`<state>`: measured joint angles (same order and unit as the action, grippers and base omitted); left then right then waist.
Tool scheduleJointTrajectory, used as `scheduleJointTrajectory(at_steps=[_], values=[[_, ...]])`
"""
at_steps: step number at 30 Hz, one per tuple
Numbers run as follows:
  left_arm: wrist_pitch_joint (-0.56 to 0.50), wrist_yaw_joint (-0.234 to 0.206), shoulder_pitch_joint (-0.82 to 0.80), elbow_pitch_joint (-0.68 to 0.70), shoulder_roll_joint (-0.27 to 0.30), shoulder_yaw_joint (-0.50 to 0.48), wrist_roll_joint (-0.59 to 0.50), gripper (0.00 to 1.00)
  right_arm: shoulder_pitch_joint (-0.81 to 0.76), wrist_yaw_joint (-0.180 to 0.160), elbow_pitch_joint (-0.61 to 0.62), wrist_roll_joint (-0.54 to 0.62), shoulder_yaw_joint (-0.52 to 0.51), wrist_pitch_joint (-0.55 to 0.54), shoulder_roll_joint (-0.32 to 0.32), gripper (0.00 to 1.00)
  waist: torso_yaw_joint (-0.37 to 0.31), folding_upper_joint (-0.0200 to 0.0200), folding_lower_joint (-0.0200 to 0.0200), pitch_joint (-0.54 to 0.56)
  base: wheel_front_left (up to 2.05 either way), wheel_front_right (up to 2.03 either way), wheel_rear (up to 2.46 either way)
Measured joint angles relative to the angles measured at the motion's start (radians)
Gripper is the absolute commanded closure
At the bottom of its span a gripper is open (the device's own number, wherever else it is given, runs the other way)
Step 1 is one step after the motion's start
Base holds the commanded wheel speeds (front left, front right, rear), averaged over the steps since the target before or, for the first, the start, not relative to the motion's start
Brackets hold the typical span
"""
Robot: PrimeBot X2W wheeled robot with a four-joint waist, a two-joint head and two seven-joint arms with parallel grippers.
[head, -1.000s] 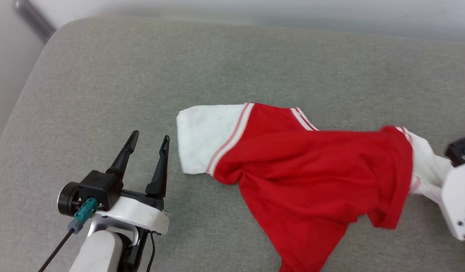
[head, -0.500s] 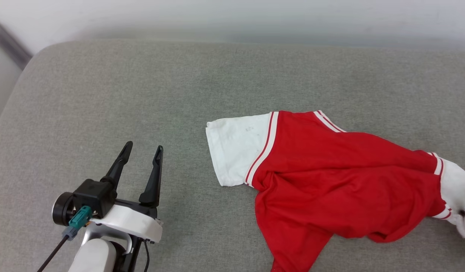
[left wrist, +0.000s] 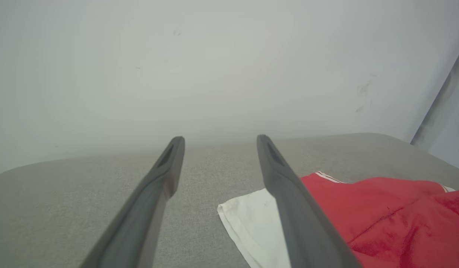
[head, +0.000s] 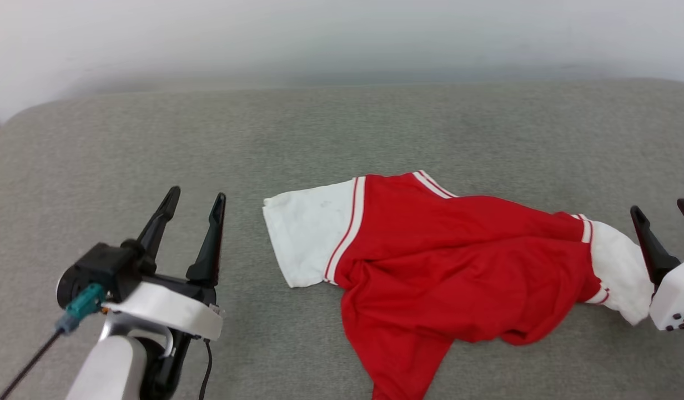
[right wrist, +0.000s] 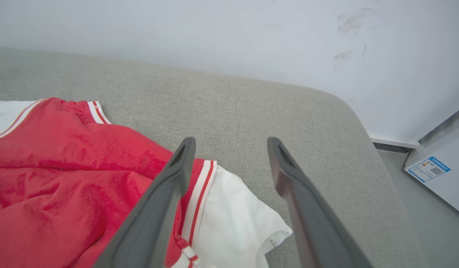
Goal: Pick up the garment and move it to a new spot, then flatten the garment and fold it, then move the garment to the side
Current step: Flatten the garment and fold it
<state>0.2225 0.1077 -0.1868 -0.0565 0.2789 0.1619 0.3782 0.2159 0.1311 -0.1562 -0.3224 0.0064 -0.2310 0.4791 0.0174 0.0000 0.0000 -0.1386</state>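
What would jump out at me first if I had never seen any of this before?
The red jersey with white sleeves, lying crumpled on the grey cushion, right of centre in the head view. Next come the two black, long-fingered grippers on either side of it. The left gripper is open over bare cushion at lower left, and the right gripper is open at the jersey's other end by the right edge, holding nothing.

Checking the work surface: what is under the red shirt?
The garment lies rumpled on a grey fabric cushion. Its folds hide the cushion beneath and anything else under them.
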Motion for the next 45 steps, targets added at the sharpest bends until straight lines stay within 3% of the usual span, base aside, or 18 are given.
scheduleJointTrajectory(at_steps=[4,11,16,22,27,35,36,37,38,45], values=[[-0.104,0.013,-0.043,0.027,0.044,0.028,0.046,0.00,-0.048,0.000,0.101,0.036,-0.062,0.078,-0.096,0.00,-0.038,0.0000,0.0000,-0.004,0.00,0.00,0.00],[-0.470,0.021,-0.221,0.044,0.182,0.146,0.234,0.00,-0.073,0.000,0.203,0.114,-0.117,0.163,-0.230,0.00,-0.097,0.0000,0.0000,-0.064,0.00,0.00,0.00],[-0.736,0.022,-0.365,-0.023,0.278,0.201,0.310,0.00,-0.077,0.000,0.218,0.122,-0.115,0.182,-0.287,0.00,-0.137,0.0000,0.0001,-0.122,0.00,0.00,0.00],[-0.993,0.022,-0.486,-0.128,0.330,0.253,0.355,0.00,-0.076,0.000,0.197,0.130,-0.111,0.199,-0.303,0.00,-0.188,0.0001,0.0000,-0.183,0.00,0.00,0.00],[-1.097,0.022,-0.532,-0.179,0.358,0.289,0.348,0.00,-0.071,0.000,0.176,0.128,-0.093,0.213,-0.308,0.00,-0.218,0.0000,0.0001,-0.226,0.00,0.00,0.00],[-1.125,0.020,-0.544,-0.247,0.378,0.313,0.329,0.00,-0.044,0.000,0.153,0.121,-0.084,0.231,-0.307,0.00,-0.247,0.0000,0.0000,-0.269,0.00,0.00,0.00],[-1.125,0.020,-0.547,-0.254,0.378,0.311,0.331,0.06,-0.043,0.000,0.152,0.121,-0.084,0.232,-0.306,0.00,-0.248,0.0000,0.0000,-0.272,0.00,0.00,0.00],[-1.127,0.020,-0.548,-0.263,0.377,0.310,0.339,0.93,-0.040,0.000,0.150,0.124,-0.085,0.232,-0.306,0.00,-0.249,0.0000,0.0000,-0.275,0.00,0.00,0.00],[-1.130,0.020,-0.549,-0.267,0.377,0.309,0.345,1.00,-0.037,0.000,0.149,0.126,-0.086,0.232,-0.306,0.00,-0.249,0.0000,0.0000,-0.277,0.00,0.00,0.00],[-0.998,0.012,-0.528,-0.277,0.359,0.300,0.325,1.00,-0.038,0.000,0.141,0.130,-0.086,0.200,-0.276,0.00,-0.227,0.0000,0.0000,-0.255,0.00,0.00,0.00]])
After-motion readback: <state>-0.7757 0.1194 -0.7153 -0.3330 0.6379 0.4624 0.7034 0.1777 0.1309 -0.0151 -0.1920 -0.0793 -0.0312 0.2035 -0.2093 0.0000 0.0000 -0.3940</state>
